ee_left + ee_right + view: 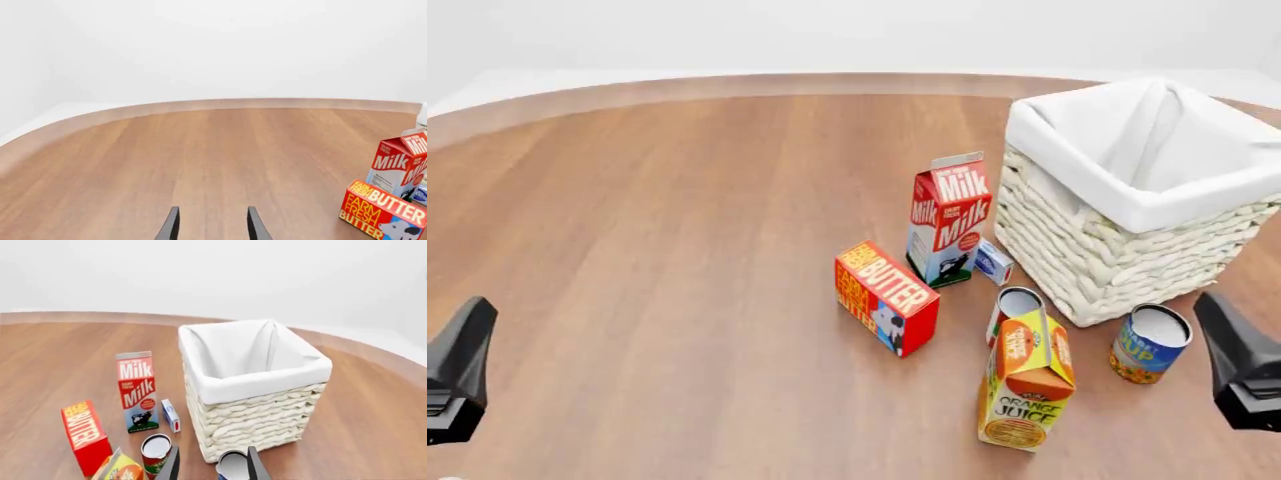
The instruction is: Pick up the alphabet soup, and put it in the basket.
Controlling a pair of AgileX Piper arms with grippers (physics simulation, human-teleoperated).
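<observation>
Your alphabet soup (1149,343) stands upright at lower right of the front view, just beside the basket (1121,250), with the right gripper (213,466) spread open and empty still short of it; left gripper (212,225) is open too, idle over bare wood; watch it: that wicker wall could crowd one finger, and the red-labelled can (155,452) and orange juice carton (1026,380) nearby invite a bump or a wrong grab

A bare simulated test scene, not a lived-in room: a smooth wood-grain desk (667,250) with a rounded edge stands against blank white surroundings, with a milk carton (949,218) and butter box (885,297) rendered flat.
</observation>
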